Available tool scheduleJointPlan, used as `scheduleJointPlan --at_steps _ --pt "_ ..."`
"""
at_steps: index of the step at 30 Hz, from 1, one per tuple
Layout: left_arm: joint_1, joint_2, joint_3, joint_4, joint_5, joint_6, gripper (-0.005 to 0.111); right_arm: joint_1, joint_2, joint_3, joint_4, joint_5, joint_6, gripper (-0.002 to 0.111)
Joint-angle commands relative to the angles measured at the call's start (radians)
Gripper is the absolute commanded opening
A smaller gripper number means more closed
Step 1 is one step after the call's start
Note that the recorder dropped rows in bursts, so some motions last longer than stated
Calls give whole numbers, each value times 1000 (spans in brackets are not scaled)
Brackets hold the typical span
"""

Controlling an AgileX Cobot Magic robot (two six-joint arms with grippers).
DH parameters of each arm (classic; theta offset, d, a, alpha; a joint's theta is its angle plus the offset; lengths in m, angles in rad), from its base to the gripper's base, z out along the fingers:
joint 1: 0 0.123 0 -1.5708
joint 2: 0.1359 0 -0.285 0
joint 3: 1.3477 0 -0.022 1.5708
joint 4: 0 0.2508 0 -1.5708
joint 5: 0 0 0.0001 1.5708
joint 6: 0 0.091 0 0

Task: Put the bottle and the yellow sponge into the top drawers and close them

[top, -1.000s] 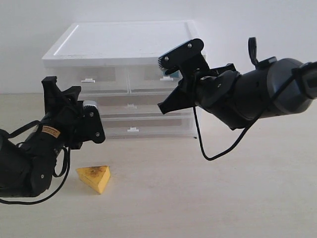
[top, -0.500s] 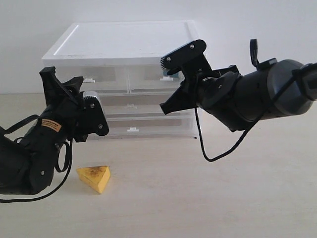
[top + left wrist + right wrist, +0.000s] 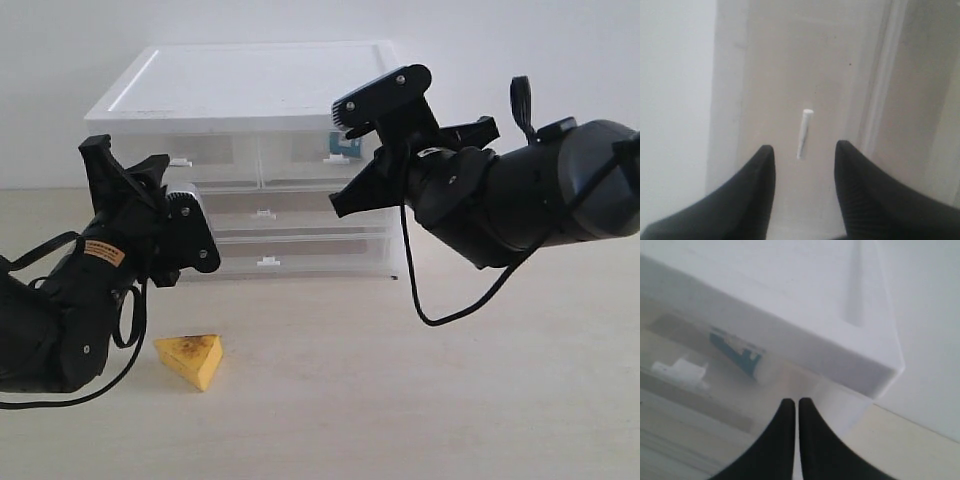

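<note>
R gripper (image 3: 792,402) was shifted slightly right since earlier, fingers pressed together. L gripper (image 3: 804,150) fingers are held apart, empty, facing drawer tab (image 3: 804,132). Teal label is seen on bottle (image 3: 737,352); txt unreadable.

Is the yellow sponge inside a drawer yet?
Not yet, it's out. The yellow sponge lies on the table in front of the drawer cabinet.

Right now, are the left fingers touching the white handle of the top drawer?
Apart. The left wrist view shows the white handle between the open left fingers, with the top drawer showing on both sides.
</note>
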Motion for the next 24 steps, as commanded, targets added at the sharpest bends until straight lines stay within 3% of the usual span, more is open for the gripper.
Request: scheduleJointPlan --at_steps 1,24 --pt "-4 -8 2 10 -10 -10 35 -10 26 -27 -22 -2 7 0" --pt "8 -8 -18 30 -10 2 35 -27 36 -50 -40 11 30 0"
